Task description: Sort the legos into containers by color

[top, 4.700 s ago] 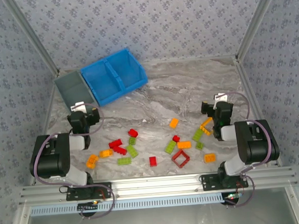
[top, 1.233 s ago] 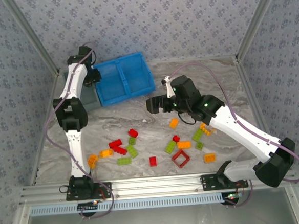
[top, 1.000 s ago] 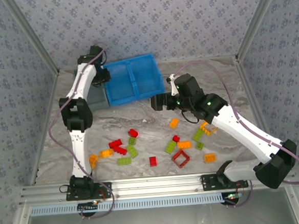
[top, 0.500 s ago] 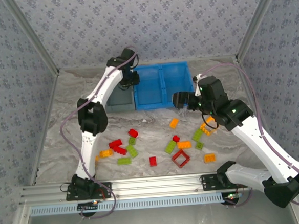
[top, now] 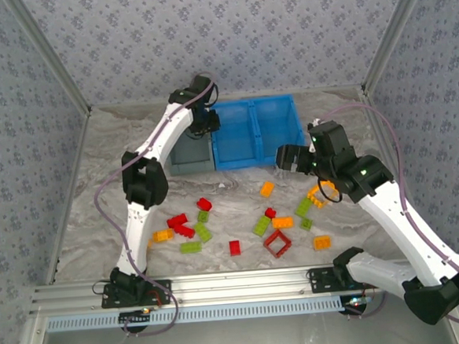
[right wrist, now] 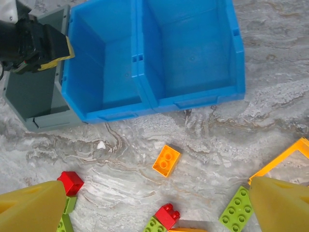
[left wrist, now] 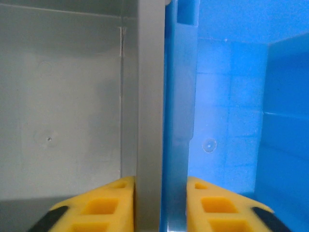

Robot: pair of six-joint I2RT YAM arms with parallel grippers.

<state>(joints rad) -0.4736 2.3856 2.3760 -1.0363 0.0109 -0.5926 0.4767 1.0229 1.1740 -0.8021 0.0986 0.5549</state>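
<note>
My left gripper straddles the seam between the grey bin and the blue pair of containers. Its yellow fingers press either side of the grey wall and blue wall. The bins look empty. Red, orange and lime legos lie scattered on the table, among them an orange brick, a red brick and a red frame. My right gripper hovers wide open over the bricks, in front of the blue pair, holding nothing.
An orange frame and a green brick lie to the right below my right gripper. The marble table is walled by patterned panels. Bare table lies left of the grey bin.
The left arm has dragged the joined bins rightward and turned them square to the back wall. The right arm has drawn back to the right. The bricks have not moved.
</note>
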